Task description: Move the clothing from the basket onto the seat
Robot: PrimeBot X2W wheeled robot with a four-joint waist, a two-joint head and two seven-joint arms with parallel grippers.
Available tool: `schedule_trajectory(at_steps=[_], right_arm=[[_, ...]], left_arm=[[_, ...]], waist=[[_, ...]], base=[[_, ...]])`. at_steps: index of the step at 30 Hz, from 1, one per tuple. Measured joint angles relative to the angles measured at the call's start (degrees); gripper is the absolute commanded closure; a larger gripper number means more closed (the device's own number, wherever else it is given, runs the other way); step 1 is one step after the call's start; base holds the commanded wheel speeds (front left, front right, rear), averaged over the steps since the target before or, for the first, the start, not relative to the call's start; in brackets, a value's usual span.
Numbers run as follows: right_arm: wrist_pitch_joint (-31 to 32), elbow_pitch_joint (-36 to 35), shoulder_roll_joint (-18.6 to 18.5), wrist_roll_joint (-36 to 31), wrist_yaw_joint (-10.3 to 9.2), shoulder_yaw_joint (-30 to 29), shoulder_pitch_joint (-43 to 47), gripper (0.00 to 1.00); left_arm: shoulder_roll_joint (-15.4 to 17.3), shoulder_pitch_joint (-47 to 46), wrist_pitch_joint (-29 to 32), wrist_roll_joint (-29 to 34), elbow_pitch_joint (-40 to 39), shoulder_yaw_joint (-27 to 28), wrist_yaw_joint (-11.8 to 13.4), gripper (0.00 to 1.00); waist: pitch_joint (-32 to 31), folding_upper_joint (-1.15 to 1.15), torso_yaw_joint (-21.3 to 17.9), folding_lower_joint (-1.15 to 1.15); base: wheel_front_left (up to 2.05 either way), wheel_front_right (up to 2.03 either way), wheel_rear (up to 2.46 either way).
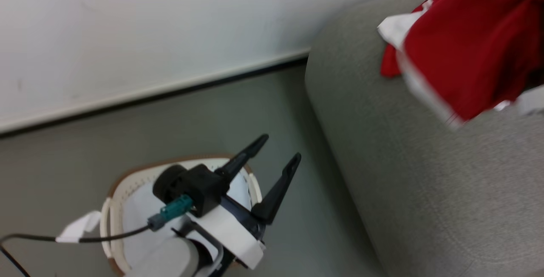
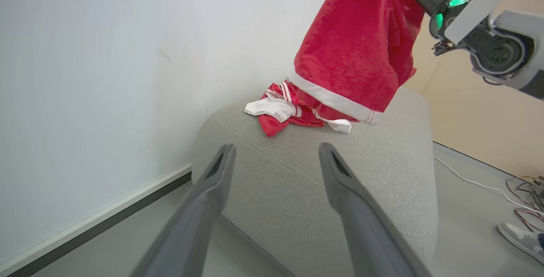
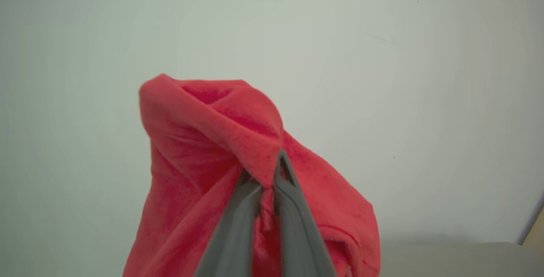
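- The left gripper (image 1: pixel 281 146) hangs over the basket (image 1: pixel 114 221), its two dark fingers spread wide with nothing between them. From the left wrist view those fingers point toward the seat.
- A black cable (image 1: pixel 102 236) runs off the left wrist to the left, with a white tag (image 1: pixel 78 226) on it.
- The basket stands on the grey floor (image 1: pixel 85 149), near the seat's left side but apart from it. Its pale bottom shows around the arm.
- A white wall (image 1: pixel 148 22) with a pale baseboard runs behind the basket and the seat.
- The seat (image 1: pixel 425 162) is large, grey and rounded, with a seam line across its top in the left wrist view.
- A crumpled second garment (image 2: pixel 293 109), red with white stripe trim, lies on the seat's far part by the wall.
- A red garment (image 2: pixel 357 47) with a white hem band hangs above that heap; whether it touches the heap cannot be told.
- The right gripper (image 3: pixel 265 171) is pinched tight on a fold at the top of the red garment, fabric bunched between its fingertips.
- Loose wires (image 2: pixel 527 192) and a grey shoe (image 2: pixel 520 236) are on the floor to the right of the seat.
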Motion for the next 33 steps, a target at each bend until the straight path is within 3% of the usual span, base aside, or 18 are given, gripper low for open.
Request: schedule_trajectory(at_steps=[8, 12, 17, 22, 23, 24, 25, 26, 33], right_arm=[[2.7, 5.0, -5.1, -5.5, -0.01, -24.0, -16.5, 1.0], [3.5, 8.2, -6.6, -10.6, -0.01, -33.9, -20.0, 1.0], [2.6, 13.7, -3.2, -16.6, -0.01, -44.6, -20.2, 1.0], [0.9, 17.9, 2.1, -21.6, -0.01, -49.6, -17.7, 1.0], [0.8, 18.0, 2.9, -22.4, -0.01, -49.2, -17.4, 0.9], [0.5, 18.1, 3.4, -23.5, -0.01, -47.8, -16.9, 0.56], [0.4, 18.0, 3.9, -24.0, -0.01, -46.7, -16.4, 0.12], [0.4, 17.7, 4.4, -24.0, -0.01, -46.2, -15.8, 0.0], [0.1, 8.6, 6.3, -23.8, -0.01, -35.0, -6.9, 0.0]], left_arm=[[3.9, -5.9, 1.5, 0.5, -8.5, 4.7, -0.1, 0.0], [5.6, -7.7, 1.9, 0.5, -11.1, 6.8, -0.1, 0.0], [6.6, -8.3, 0.7, 0.4, -11.2, 8.4, 0.1, 0.0], [6.9, -8.2, -0.4, 0.2, -9.9, 8.6, 0.0, 0.0], [7.0, -8.2, -0.6, 0.2, -9.6, 8.7, 0.1, 0.0], [7.0, -8.2, -0.7, 0.2, -9.5, 8.8, 0.1, 0.0], [7.0, -8.1, -0.8, 0.2, -9.4, 8.8, 0.2, 0.0], [7.0, -8.1, -1.0, 0.1, -9.3, 8.9, 0.4, 0.0], [6.5, -5.6, -2.9, -1.2, -6.6, 9.5, 1.5, 0.0]], waist=[[13.3, 0.0, 3.2, 0.01], [20.4, 0.0, 5.0, 0.01], [27.4, 0.0, 7.5, 0.02], [29.8, 0.0, 10.2, 0.01], [29.6, 0.0, 10.3, 0.01], [29.3, 0.0, 10.3, 0.01], [28.9, 0.0, 10.3, 0.01], [28.3, 0.0, 10.2, 0.01], [22.1, 0.0, 9.2, -0.01]], base=[[0.0, 0.0, 0.0], [0.0, 0.0, 0.0], [0.0, 0.0, 0.0], [0.0, 0.0, 0.0], [0.0, 0.0, 0.0], [0.0, 0.0, 0.0], [0.0, 0.0, 0.0], [0.0, 0.0, 0.0], [0.0, 0.0, 0.0]])
